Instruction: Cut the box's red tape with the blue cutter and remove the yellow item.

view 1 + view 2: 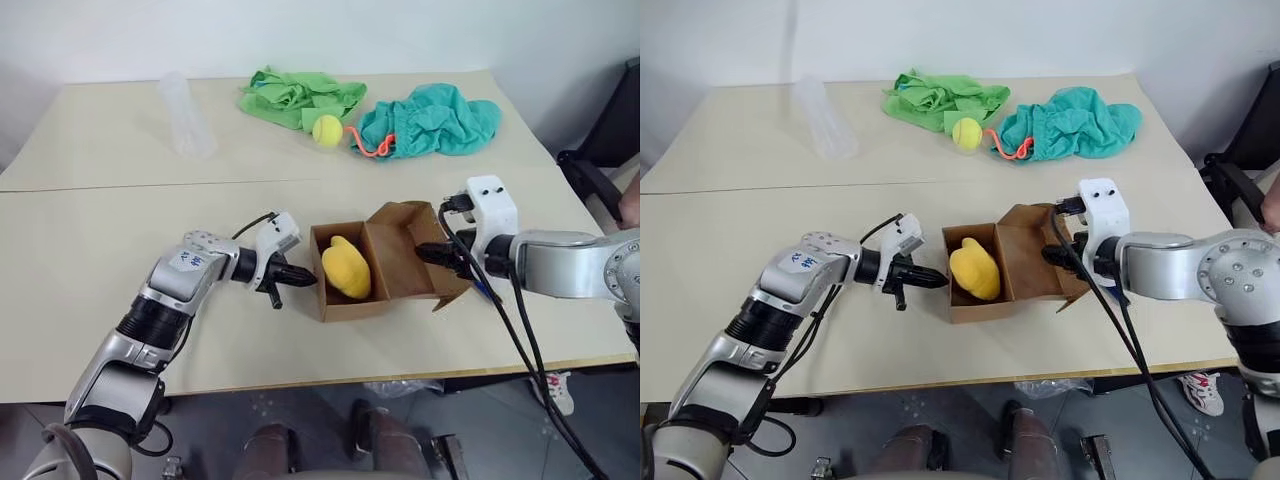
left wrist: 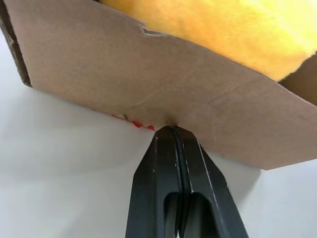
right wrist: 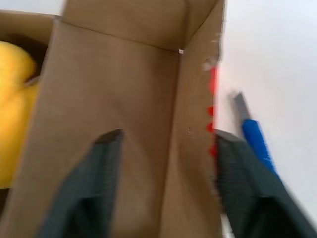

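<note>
Right wrist view: yellow item (image 3: 12, 109) sits inside the open box (image 3: 124, 114); right gripper (image 3: 166, 144) spread over its flap, blue cutter (image 3: 256, 141) just outside. Left gripper (image 2: 172, 131) pressed together, touching the box's wall.

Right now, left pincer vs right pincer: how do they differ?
Left pincer is shut, tips pressed against the box's outer side wall; right pincer is open, its fingers spread over the opened flap. Left sits at the end holding the yellow item; right sits at the flap end, with the blue cutter lying beside it on the table. Neither holds anything. Both are at the box, one at each end.
</note>
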{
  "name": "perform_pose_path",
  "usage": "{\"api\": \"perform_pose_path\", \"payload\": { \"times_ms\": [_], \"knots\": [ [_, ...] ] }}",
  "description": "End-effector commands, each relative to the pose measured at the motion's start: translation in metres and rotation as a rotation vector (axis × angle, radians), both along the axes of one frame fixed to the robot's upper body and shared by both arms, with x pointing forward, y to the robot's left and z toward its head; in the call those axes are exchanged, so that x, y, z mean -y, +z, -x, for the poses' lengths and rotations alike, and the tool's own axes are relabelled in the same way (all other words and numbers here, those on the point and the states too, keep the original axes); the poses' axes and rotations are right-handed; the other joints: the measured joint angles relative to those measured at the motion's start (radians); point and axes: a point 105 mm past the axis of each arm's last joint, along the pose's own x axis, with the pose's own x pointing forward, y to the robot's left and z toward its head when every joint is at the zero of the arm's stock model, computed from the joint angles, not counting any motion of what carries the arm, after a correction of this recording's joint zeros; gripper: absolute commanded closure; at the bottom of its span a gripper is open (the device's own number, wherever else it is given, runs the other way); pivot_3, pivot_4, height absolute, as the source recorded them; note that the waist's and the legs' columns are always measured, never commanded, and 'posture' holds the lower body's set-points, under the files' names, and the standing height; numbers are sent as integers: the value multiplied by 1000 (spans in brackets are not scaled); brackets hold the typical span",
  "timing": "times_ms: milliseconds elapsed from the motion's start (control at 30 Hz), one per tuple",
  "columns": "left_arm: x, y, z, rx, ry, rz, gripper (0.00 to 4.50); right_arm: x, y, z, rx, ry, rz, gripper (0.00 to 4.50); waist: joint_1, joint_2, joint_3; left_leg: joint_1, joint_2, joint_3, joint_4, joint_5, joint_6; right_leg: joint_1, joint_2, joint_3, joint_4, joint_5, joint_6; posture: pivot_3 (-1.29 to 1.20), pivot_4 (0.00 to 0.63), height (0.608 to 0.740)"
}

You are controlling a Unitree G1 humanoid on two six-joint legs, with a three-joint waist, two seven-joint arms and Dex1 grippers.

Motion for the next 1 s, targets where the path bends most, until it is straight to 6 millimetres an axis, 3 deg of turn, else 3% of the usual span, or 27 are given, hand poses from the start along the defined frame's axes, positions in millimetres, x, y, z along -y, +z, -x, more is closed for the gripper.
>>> {"api": "perform_pose_path", "payload": {
  "times_ms": [33, 100, 167, 267, 367, 500, 600, 700, 800, 900, 1000],
  "knots": [
    [-3, 12, -4, 46, -3, 8, 4500, 5, 28, -1, 155, 20, -44, 486, 0, 0, 0, 0, 0, 0, 0, 0, 0, 0, 0, 0, 0, 0, 0, 0, 150, 740],
    [-6, 12, -5, 44, 0, 5, 4500, 12, 29, 1, 186, 30, -73, 34, 0, 0, 0, 0, 0, 0, 0, 0, 0, 0, 0, 0, 0, 0, 0, 0, 150, 740],
    [-9, 13, -7, 46, 10, 1, 4500, 21, 29, 4, 220, 43, -60, 34, 3, 0, 0, 0, 0, 0, 0, 0, 0, 0, 0, 0, 0, 0, 0, 0, 150, 740],
    [-25, 21, -15, 80, 62, -9, 4500, 49, 46, 10, 368, 54, -19, 34, 6, 0, 0, 0, -1, 1, 0, 0, 0, 0, 0, 0, -1, 0, 0, 0, 150, 740],
    [-36, 36, -25, 155, 89, -8, 4500, 53, 61, 27, 477, 174, -12, 34, 3, 0, 0, 0, -1, 2, 0, 0, 0, 0, 1, 0, -1, 1, 1, 0, 150, 740],
    [-31, 73, -33, 254, 35, 35, 3633, 39, 63, 54, 497, 392, 19, 0, 3, 0, 0, 1, -1, 1, 0, 0, 0, 2, 2, 0, -1, 1, 1, 0, 150, 740],
    [-10, 99, -27, 308, -70, 64, 2723, 30, 69, 64, 519, 478, 11, 0, 3, -1, 0, 2, -2, 2, 0, 0, 0, 2, 2, 1, -1, 1, 1, 0, 150, 740],
    [8, 110, -19, 347, -173, 79, 1832, 26, 68, 69, 517, 524, 14, 0, 4, -1, 0, 2, -4, 2, 1, 0, 1, 2, 2, 1, -1, 1, 2, 0, 150, 740],
    [37, 114, -6, 376, -319, 54, 942, 21, 60, 76, 503, 560, 38, 0, 7, -1, 0, 2, -6, 2, 1, 0, 1, 2, 2, 1, -1, 1, 2, 0, 150, 740],
    [48, 100, -6, 383, -372, -36, 32, 17, 55, 84, 502, 585, 47, 0, 8, -1, 1, 1, -7, 2, 1, 0, 0, 2, 2, 1, -1, 1, 2, 0, 150, 740],
    [55, 86, -19, 426, -346, -142, 32, 19, 49, 89, 502, 595, 75, 0, 7, -1, 1, 2, -7, 2, 2, 0, 0, 3, 1, 1, -1, 2, 2, 0, 150, 740]
  ]
}}
